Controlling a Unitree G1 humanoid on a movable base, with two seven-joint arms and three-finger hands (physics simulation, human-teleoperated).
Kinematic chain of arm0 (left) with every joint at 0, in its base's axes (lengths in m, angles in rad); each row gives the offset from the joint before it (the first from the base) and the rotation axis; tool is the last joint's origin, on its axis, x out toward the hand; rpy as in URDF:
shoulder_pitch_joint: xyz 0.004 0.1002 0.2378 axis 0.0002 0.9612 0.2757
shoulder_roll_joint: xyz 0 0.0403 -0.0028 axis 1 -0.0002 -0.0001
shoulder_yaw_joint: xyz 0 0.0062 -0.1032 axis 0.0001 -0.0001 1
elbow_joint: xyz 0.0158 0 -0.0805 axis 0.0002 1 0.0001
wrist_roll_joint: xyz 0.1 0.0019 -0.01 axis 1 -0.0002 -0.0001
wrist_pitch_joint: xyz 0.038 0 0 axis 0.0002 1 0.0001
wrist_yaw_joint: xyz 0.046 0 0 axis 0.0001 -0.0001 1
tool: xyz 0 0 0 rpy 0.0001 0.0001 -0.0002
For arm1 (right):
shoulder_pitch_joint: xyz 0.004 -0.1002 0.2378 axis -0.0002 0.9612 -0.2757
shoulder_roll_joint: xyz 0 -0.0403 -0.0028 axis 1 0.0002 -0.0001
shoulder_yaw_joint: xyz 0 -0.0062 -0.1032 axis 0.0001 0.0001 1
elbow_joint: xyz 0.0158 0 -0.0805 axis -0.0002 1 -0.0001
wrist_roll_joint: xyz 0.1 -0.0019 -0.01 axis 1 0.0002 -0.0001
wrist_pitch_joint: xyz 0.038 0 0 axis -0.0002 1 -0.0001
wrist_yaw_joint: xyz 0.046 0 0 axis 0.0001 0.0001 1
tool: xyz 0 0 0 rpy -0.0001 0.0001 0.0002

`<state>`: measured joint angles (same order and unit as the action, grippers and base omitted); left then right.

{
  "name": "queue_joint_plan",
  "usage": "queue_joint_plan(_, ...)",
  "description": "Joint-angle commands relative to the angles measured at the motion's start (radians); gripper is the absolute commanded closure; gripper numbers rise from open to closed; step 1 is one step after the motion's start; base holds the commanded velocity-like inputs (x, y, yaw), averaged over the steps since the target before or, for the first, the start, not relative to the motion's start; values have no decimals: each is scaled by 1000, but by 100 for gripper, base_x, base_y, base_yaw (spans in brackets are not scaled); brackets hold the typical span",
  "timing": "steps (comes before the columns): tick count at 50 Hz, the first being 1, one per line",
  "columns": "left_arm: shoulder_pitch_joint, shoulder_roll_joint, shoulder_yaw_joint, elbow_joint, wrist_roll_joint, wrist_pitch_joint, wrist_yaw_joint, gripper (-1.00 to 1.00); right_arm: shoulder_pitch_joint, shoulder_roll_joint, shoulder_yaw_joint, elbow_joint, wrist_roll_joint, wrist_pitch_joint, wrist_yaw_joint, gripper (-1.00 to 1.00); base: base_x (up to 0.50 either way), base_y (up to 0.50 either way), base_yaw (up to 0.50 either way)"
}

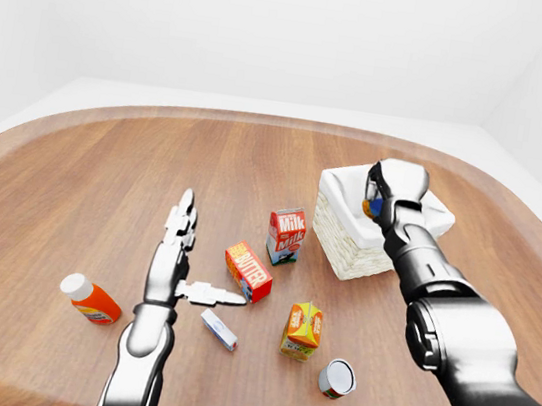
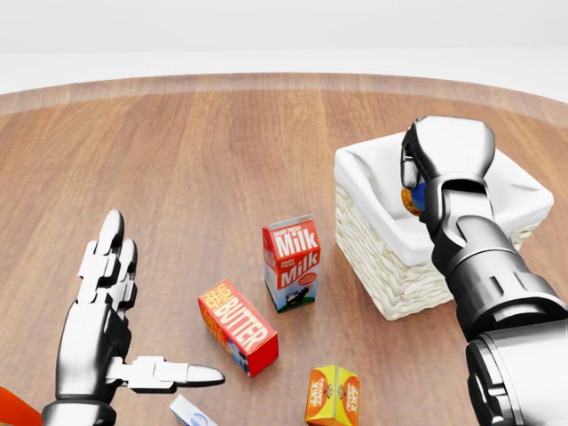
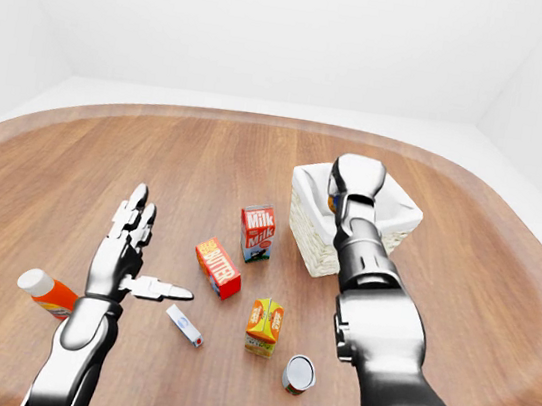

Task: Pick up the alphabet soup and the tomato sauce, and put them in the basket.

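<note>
"Milk" is being shown twice in white letters on the red milk carton, standing left of the basket. "BUTTER" is being displayed in white on the orange-red butter box lying nearer. Print on the orange carton cannot be read.
</note>
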<state>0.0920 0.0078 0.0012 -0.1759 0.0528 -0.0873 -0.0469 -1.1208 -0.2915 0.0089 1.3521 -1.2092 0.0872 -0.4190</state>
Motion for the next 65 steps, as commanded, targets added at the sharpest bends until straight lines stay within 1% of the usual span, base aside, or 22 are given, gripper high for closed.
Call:
queue_joint_plan(1,3,0,-1,0,0,0,0,-100,13,-7,4,18,-13,0,-19,100,0,0,0)
queue_joint_plan(26,6,0,0,-7,0,0,-5,-100,14,2,4,19,-7,0,-16,100,0,0,0)
queue_joint_plan(27,6,1,-1,-22,0,0,-5,-100,15,3,4,19,-7,0,-14,91,0,0,0)
queue_joint_plan(28,7,0,-1,-15,0,0,-5,-100,16,4,4,19,-7,0,-14,16,0,0,0)
queue_joint_plan(29,7,0,-1,-21,0,0,-5,-100,16,5,4,19,-7,0,-14,-7,0,0,0)
queue_joint_plan(30,8,0,-1,-26,0,0,-5,-100,17,6,4,19,-6,0,-13,-100,0,0,0)
queue_joint_plan(37,10,0,-1,-4,1,0,-5,-100,15,10,5,20,-8,0,-7,-100,0,0,0)
queue_joint_plan(55,4,0,0,-18,1,0,-5,-100,20,10,2,20,-4,0,-9,-100,0,0,0)
queue_joint_plan(65,2,0,0,-19,0,0,-4,-100,7,2,-12,17,35,0,-29,-100,0,0,0)
